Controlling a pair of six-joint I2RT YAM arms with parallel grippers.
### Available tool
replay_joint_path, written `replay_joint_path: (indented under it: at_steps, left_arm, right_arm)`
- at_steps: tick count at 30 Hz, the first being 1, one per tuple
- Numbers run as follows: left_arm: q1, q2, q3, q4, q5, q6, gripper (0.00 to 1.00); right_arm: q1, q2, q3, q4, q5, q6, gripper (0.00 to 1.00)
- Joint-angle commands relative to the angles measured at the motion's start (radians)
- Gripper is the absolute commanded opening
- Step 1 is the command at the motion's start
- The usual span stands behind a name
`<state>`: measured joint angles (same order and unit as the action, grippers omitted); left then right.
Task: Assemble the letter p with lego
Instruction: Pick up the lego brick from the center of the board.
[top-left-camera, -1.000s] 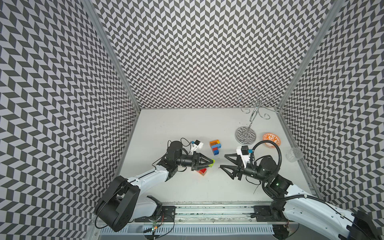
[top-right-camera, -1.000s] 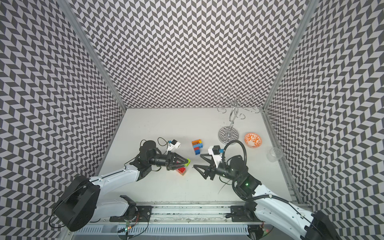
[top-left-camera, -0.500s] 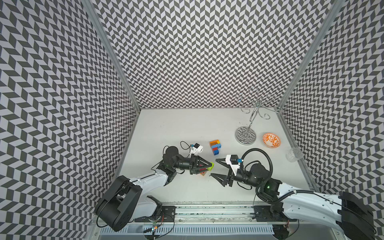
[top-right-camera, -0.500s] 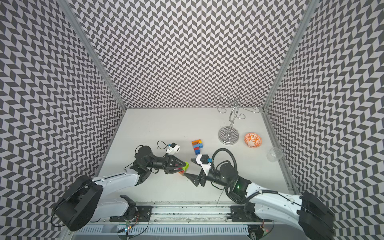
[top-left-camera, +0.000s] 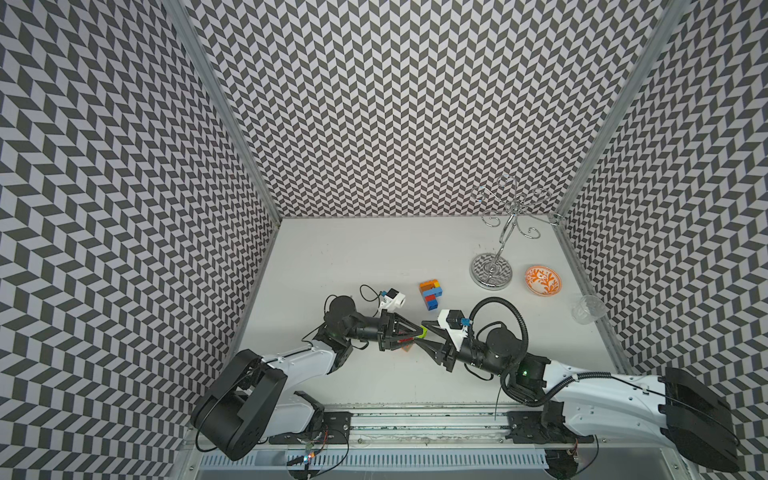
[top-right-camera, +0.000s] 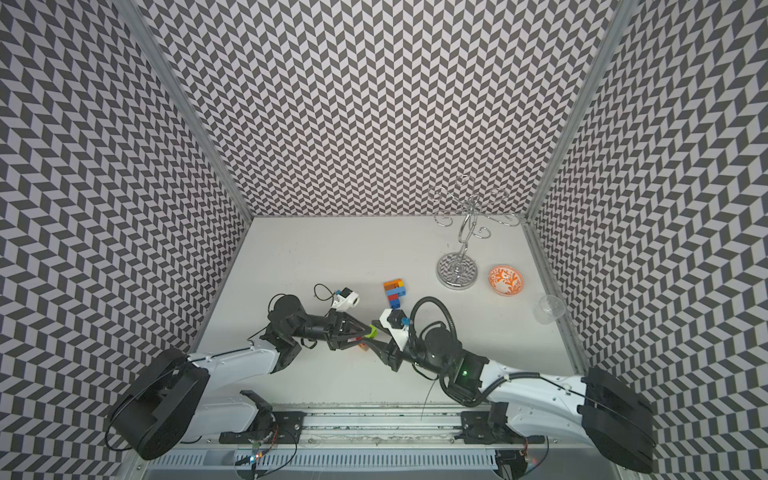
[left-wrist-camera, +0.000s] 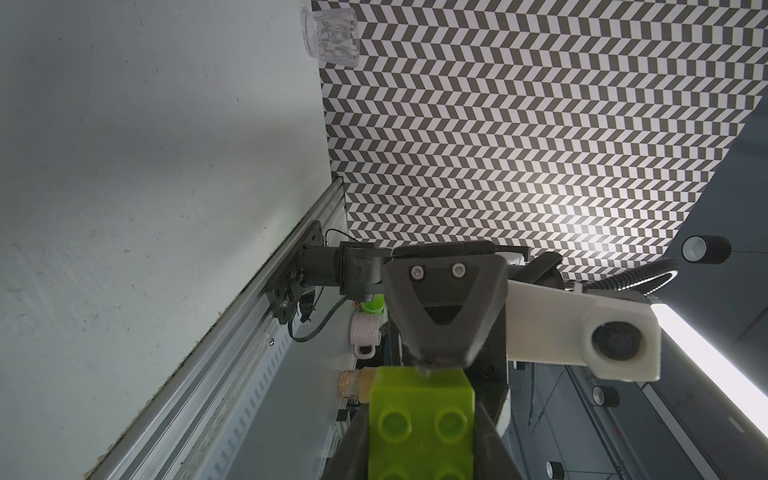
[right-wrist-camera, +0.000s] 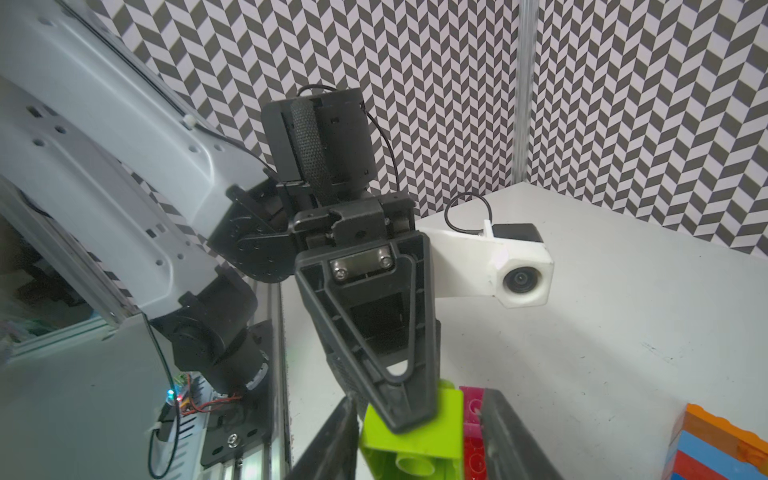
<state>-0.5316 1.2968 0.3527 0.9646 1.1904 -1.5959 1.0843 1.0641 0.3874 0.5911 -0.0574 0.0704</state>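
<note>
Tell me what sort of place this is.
Probably a robot lab test cell: chevron-patterned walls box in a white tabletop, the left arm and right arm are mounted on a rail, and a lego stack serves as a prop.

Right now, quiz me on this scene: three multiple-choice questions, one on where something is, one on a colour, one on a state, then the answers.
1. Where is the multicoloured brick stack?
A) in the bowl
B) lying free on the table
C) in the clear cup

2. What colour is the brick between the left fingers?
A) blue
B) yellow
C) lime

3. How does the wire stand sit?
A) upright on its round base
B) tipped over
C) lifted by an arm

Answers:
1 B: in both top views it rests on the table with nothing gripping it.
2 C: the left wrist view shows lime studs between the fingers.
3 A: its stem rises from the base, which sits flat on the table.
</note>
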Motion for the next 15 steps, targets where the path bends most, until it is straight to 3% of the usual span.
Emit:
replay_joint_path:
  at_steps: [1,10,13,15]
  left_arm:
    - [0.007,0.004,-0.01,0.038,-0.005,-0.001,0.23]
    - [0.011,0.006,-0.014,0.039,-0.015,0.002,0.23]
    - [0.014,0.005,-0.014,0.036,-0.017,0.007,0.24]
    - [0.02,0.001,-0.009,0.0,-0.02,0.035,0.3]
  right_arm:
    - [0.009,0.013,0.024,0.05,0.025,-0.01,0.42]
    - [0.023,0.01,0.022,0.029,0.074,-0.01,0.4]
    - [0.022,0.01,0.029,0.012,0.073,-0.011,0.17]
    - [0.022,0.014,0.04,-0.006,0.073,-0.006,0.07]
